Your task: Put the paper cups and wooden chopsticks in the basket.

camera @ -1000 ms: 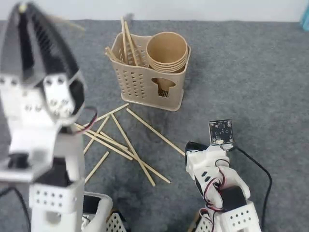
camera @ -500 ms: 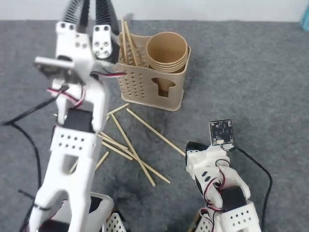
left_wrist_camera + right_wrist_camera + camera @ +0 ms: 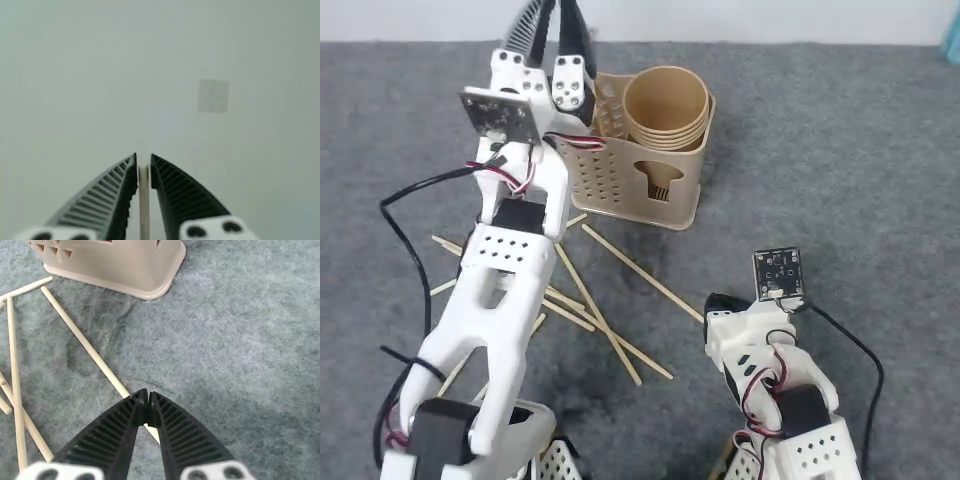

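Chopstick [image 3: 144, 210] between jaws of the left gripper [image 3: 143, 158]

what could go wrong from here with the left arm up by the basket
1. The left jaws pinch a chopstick near the basket's far corner, not clearly over its opening. Released there, it may land on the mat.
2. The left arm hangs close by the basket's side. Lowering could shove or tip it, cups included.
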You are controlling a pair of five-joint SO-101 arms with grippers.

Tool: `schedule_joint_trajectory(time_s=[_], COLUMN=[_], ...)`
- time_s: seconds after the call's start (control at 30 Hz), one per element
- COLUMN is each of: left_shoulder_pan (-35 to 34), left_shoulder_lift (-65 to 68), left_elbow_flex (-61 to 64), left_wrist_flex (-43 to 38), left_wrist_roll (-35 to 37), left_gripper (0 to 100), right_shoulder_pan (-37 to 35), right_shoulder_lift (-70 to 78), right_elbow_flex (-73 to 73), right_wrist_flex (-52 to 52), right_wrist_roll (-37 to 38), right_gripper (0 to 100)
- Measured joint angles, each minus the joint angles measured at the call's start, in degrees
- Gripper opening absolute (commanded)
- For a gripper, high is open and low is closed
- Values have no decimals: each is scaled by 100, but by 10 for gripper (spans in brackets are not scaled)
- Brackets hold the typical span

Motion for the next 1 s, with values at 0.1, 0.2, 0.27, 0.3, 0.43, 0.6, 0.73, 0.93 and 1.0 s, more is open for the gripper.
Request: schedule_joint_trajectory(time_s=[0.1,0.2,0.27,0.3,0.43,0.6,0.73,0.93,1.0], left_shoulder_pan=[0,-26,-44,-44,-62,-360,-1029,-2233,-2479], left_shoulder_lift=[0,0,-123,-229,-888,-1899,-2470,-2725,-2769], left_elbow_flex=[0,0,0,0,0,-9,-387,-1486,-1653], left_wrist_flex=[448,800,1002,1116,1767,2813,4018,6585,7376], left_wrist_roll=[193,352,387,387,422,422,835,1600,1890], left_gripper=[194,194,194,194,194,196,198,199,199], right_shoulder_pan=[0,0,0,0,0,0,0,-9,-9], right_shoulder_lift=[0,0,0,0,0,0,0,0,0], right_elbow_flex=[0,0,0,0,0,0,0,0,0], right_wrist_flex=[0,0,0,0,0,0,0,0,0], right_wrist_roll=[0,0,0,0,0,0,0,0,0], right_gripper=[8,8,8,8,8,8,8,8,8])
